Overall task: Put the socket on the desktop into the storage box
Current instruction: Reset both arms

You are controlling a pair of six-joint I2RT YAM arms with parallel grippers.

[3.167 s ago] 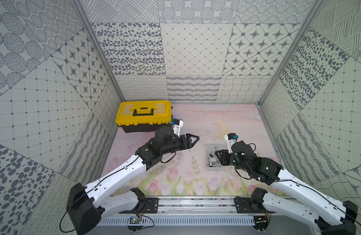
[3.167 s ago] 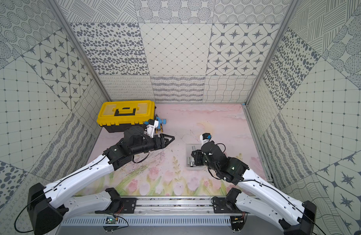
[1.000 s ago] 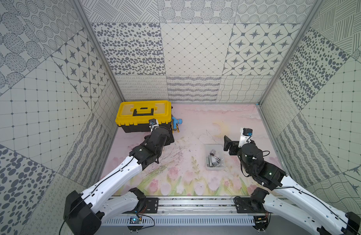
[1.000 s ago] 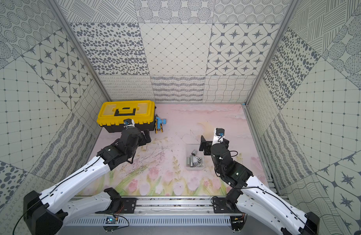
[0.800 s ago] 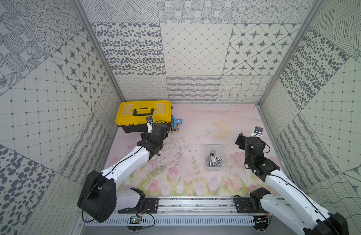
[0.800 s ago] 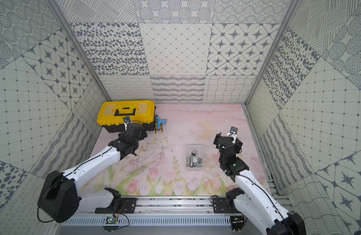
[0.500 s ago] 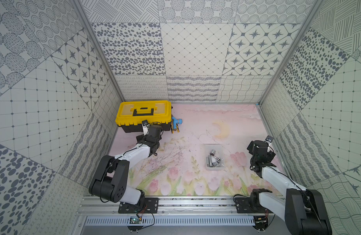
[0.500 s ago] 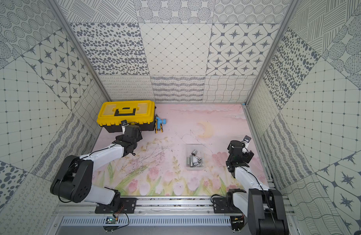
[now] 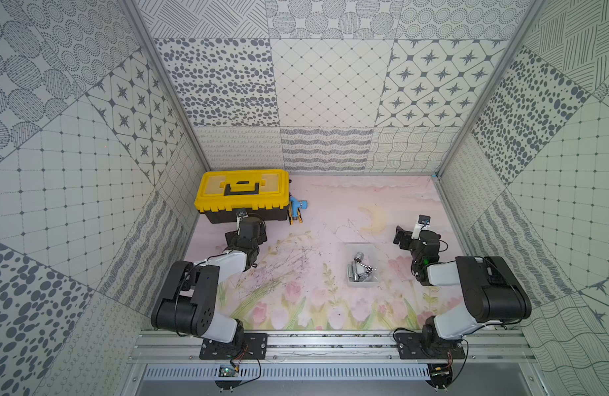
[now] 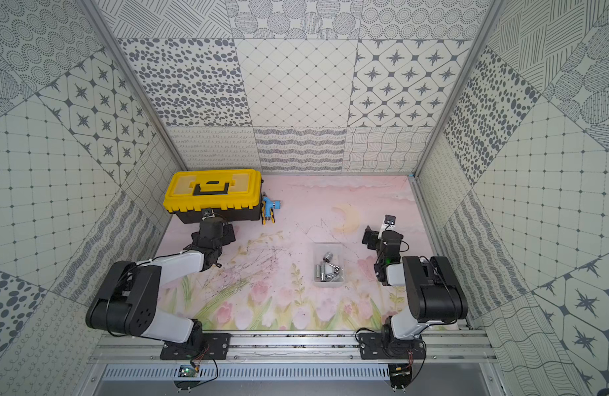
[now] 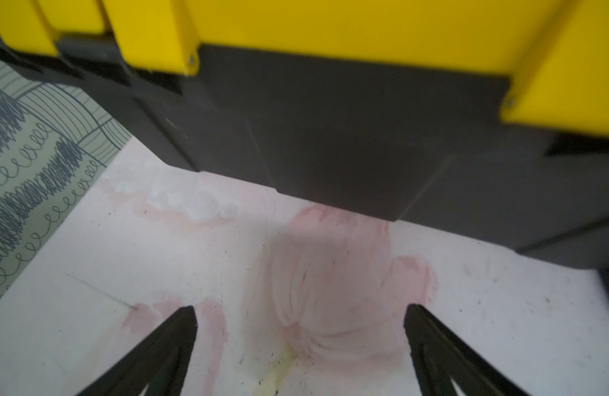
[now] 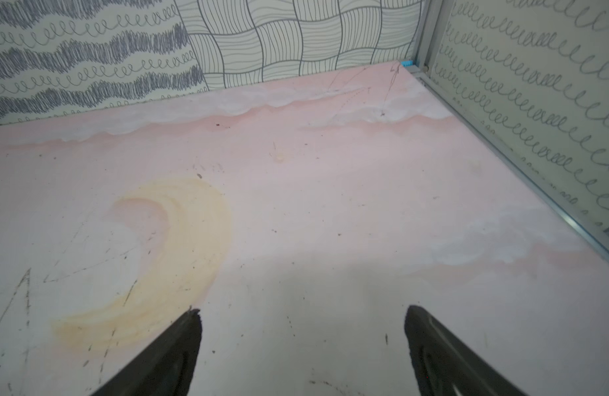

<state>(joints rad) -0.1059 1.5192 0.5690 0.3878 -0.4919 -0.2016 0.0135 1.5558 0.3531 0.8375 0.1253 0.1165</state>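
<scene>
A: Where's the load?
B: Shiny steel cylinder sockets (image 9: 359, 269) lie inside the small clear plastic storage box (image 9: 362, 245), mid-table. I can't find any loose on the pink desktop (image 9: 330, 205), so the job looks done.
A: Grippers?
B: Left gripper (image 11: 299, 312) and right gripper (image 12: 303, 313) are both spread and empty, arms folded clear of the box (parked, I'd guess).
A: Count?
B: One box, roughly five sockets (overlapping, can't split), one yellow-lidded black toolbox (image 9: 243, 192), one blue tool (image 9: 298, 209) beside it.

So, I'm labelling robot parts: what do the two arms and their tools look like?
The left arm and right arm have white links, bulky black joints and thin black cables looped outside. The left tool and right tool each have two tapering black fingers.
</scene>
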